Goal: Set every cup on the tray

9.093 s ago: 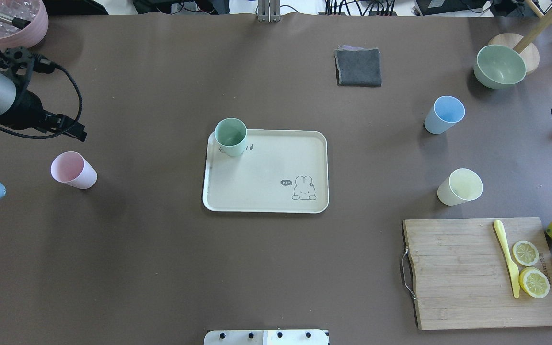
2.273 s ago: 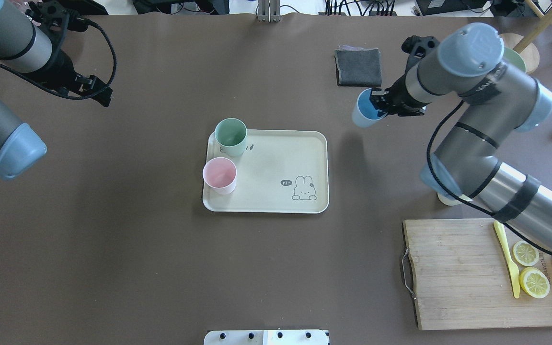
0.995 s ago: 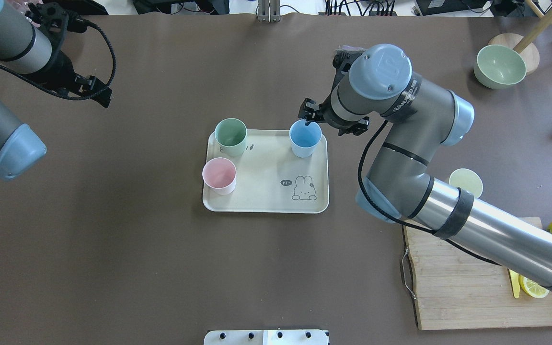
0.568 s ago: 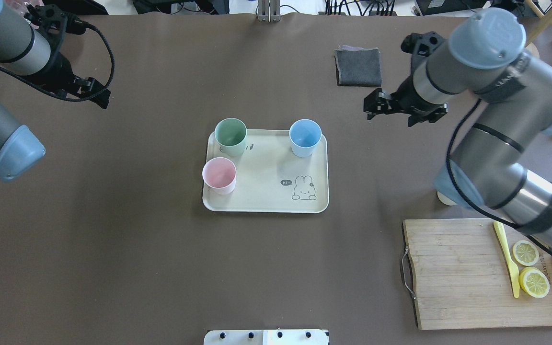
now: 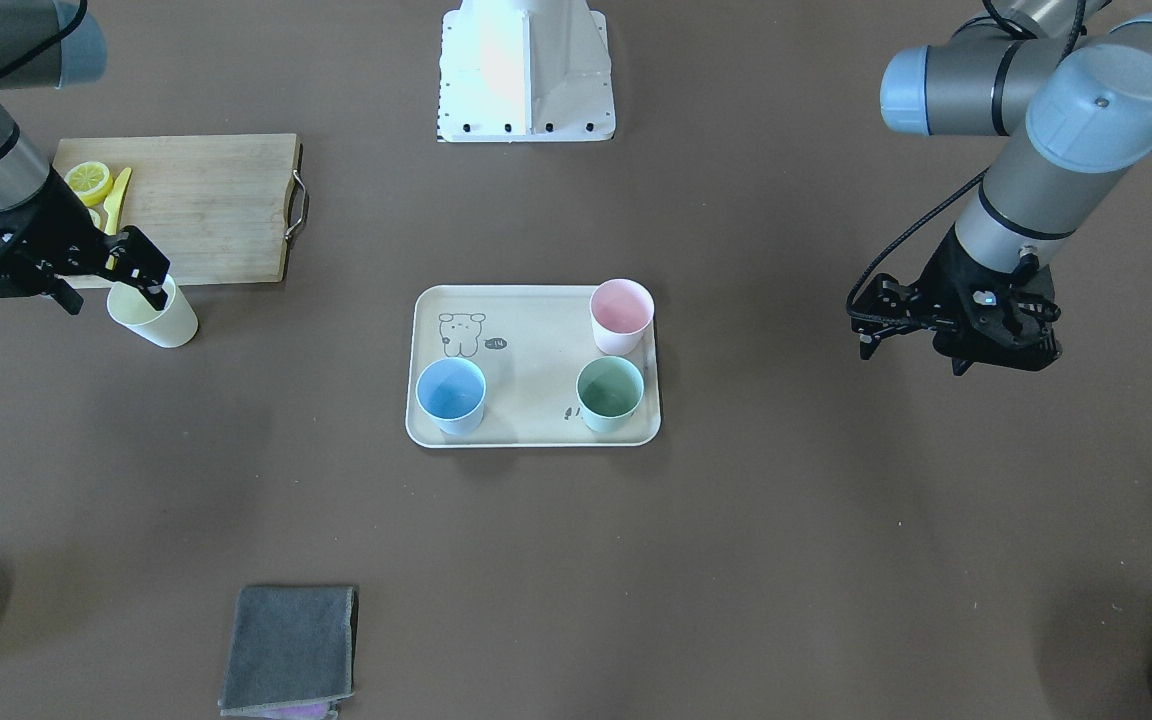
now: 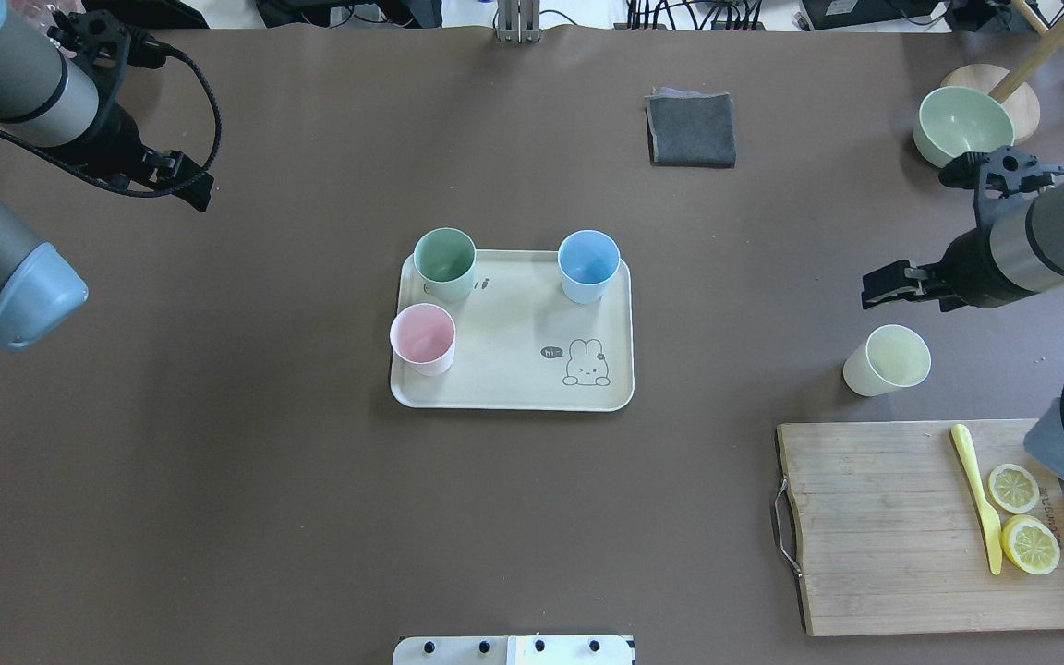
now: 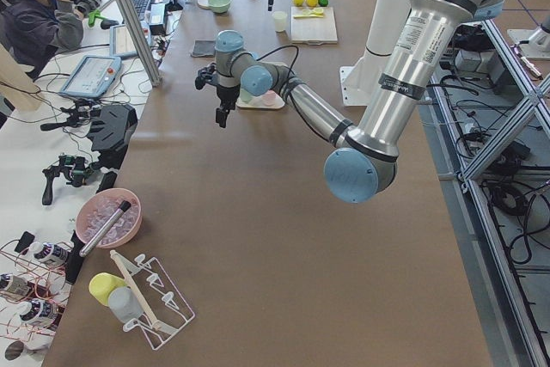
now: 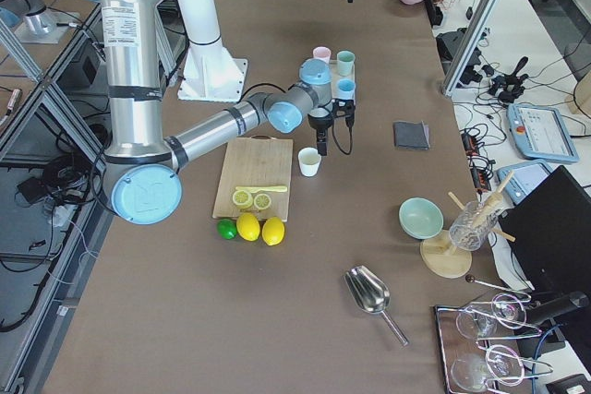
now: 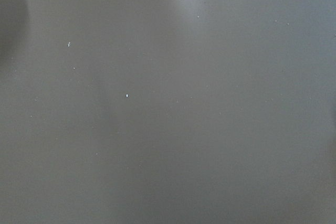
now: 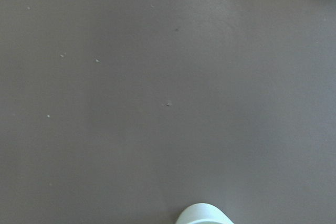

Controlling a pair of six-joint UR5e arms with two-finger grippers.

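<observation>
Standing upright on the tray (image 6: 513,323) at the middle of the bench (image 6: 218,462) are three cups: the green cup (image 6: 444,263) in its far left corner, the pink cup (image 6: 422,339) on the left side just nearer than the green one, and the blue cup (image 6: 588,266) in the far right corner. The yellow cup (image 6: 886,361) stands upright on the bench well to the right of the tray, just beyond the far edge of the cutting board (image 6: 883,526). The right gripper (image 6: 883,288) hangs above that cup's far rim, pointing down with nothing in it, and its jaws look parted. Only part of the cup's outer side and a sliver of its rim show at the bottom edge of the right wrist view. The left gripper (image 6: 192,187) hovers over bare bench far to the left of the tray, holding nothing. It is wide open.
</observation>
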